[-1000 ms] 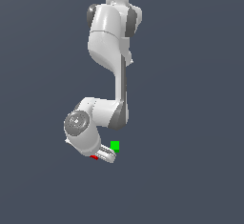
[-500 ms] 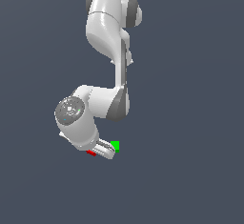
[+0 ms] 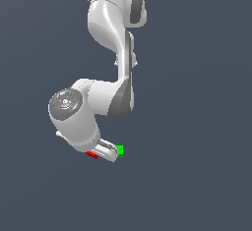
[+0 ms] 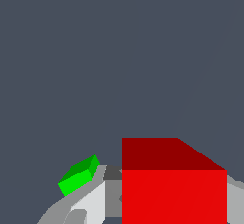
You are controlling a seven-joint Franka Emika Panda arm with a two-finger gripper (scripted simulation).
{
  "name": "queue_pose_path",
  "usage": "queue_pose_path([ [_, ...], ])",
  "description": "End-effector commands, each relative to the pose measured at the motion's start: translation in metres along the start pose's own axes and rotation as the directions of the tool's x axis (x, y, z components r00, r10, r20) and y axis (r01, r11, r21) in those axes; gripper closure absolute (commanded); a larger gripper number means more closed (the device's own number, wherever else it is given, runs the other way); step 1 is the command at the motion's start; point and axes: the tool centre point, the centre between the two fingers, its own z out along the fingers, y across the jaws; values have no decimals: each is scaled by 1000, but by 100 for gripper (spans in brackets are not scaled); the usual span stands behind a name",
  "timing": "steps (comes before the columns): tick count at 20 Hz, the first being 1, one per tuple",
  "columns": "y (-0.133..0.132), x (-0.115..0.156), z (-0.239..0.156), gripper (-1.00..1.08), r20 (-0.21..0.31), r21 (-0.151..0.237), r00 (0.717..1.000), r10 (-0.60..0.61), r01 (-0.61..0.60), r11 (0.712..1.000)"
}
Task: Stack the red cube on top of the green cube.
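Red cube sits between the jaws in the wrist view, filling the gap, with a finger showing on one side and a sliver of the other at the frame edge. Jaws look closed on it, about one cube-width apart; actual pad contact isn't visible, so the grip is a judgement. In the exterior view only a red sliver shows under the gripper, on the exterior view's left of the fingertips.

Green cube is below and beside the gripper tip, on the exterior view's right. In the wrist view it sits just past one finger, off to the side, not under the red one. Finger and green cube don't touch.

The red cube is lifted, not on the worktop.

Risks:
- Finger well above green; a sideways move at this height passes over it.
- Needs to keep this height while traversing, else red clips green's side.
- Poorly centred release would tip red off.
- Shallow grip could slip in transit.
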Motion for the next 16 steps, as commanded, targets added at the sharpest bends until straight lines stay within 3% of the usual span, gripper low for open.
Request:
queue_pose_path([
  [1,0,0,-1,108,1,0,1000,0,0,1000],
  [9,-7,-6,5,108,0,0,1000,0,0,1000],
  [16,-31,-29,27,108,0,0,1000,0,0,1000],
])
